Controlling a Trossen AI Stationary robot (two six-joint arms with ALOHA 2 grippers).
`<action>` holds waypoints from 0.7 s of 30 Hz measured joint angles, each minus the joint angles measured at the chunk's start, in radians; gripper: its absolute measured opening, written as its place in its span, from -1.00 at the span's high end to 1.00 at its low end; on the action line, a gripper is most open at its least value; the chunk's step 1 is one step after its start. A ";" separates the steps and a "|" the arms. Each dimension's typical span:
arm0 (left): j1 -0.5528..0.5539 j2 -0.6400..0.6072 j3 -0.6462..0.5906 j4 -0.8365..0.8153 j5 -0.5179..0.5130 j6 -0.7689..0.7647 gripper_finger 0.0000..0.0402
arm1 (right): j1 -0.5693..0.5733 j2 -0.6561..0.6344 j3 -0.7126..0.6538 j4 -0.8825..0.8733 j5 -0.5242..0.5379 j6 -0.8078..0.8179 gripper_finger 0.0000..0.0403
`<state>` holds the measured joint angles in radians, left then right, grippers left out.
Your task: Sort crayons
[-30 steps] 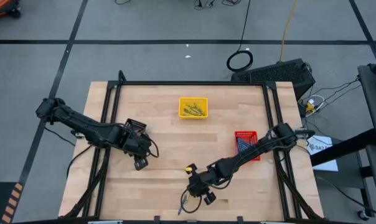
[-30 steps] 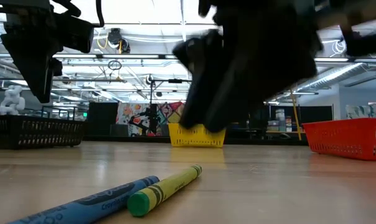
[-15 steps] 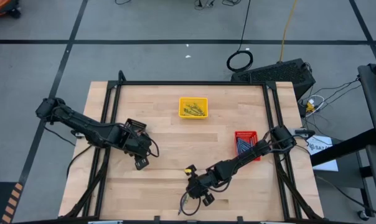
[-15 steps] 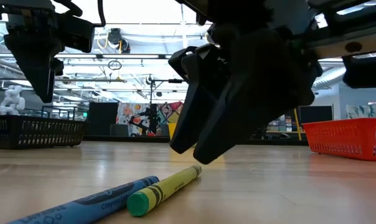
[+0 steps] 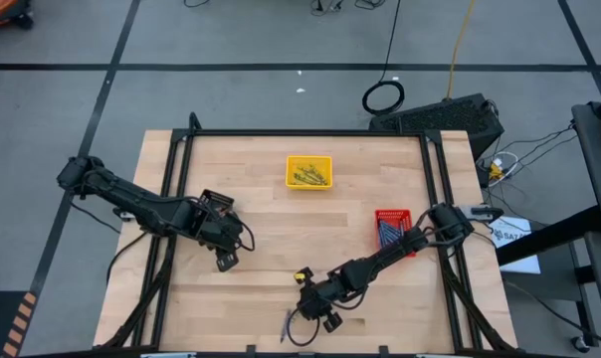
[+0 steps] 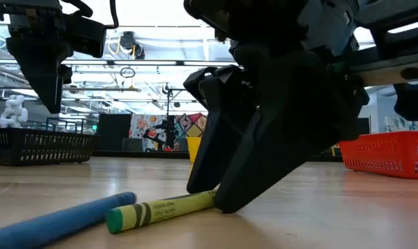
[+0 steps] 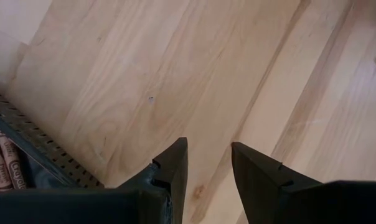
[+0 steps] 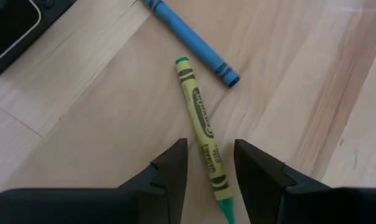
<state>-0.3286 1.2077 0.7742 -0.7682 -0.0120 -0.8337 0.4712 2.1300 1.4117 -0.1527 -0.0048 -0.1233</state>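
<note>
Workbench (image 5: 271,214) of pale wood fills the overhead view, with two dark arms reaching in from either side. Toward the far edge sits a yellow tray (image 5: 308,171) holding yellow crayons; a red tray (image 5: 392,231) with blue ones stands near the right side, and the low and left wrist views pick out a black basket (image 6: 36,146) at the left.

Near the front edge, the right gripper (image 8: 210,171) is down at the wood, its two fingers parted and holding nothing, one on each side of the near end of a yellow-green crayon (image 8: 202,127). The crayon's long axis runs straight out ahead of the gripper, roughly in line with the gap between the fingers, so a closing move would pinch it across its width. A blue crayon (image 8: 189,38) lies just beyond the yellow-green one's far tip, angled across it and slightly apart.

Left gripper (image 7: 208,165) hangs over bare wood at mid-table, fingers likewise parted and empty, well away from both loose crayons; the right arm is clearly the nearer.

Only the right wrist view shows the crayon bracketed by the fingers. From table height the fingertips appear to touch down beside the yellow-green crayon; overhead, the arm hides nearly all of it.
</note>
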 joint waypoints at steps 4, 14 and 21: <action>0.000 0.000 0.000 0.001 0.000 0.000 0.36 | -0.007 0.000 0.000 -0.017 -0.002 0.026 0.44; 0.000 0.000 0.000 0.001 0.000 0.000 0.36 | -0.019 0.000 0.000 -0.058 0.001 0.104 0.96; 0.000 0.000 0.000 0.001 0.000 0.000 0.36 | -0.020 0.000 0.000 -0.057 0.003 0.194 0.98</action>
<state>-0.3286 1.2079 0.7742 -0.7670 -0.0120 -0.8333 0.4511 2.1300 1.4117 -0.2096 -0.0021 0.0704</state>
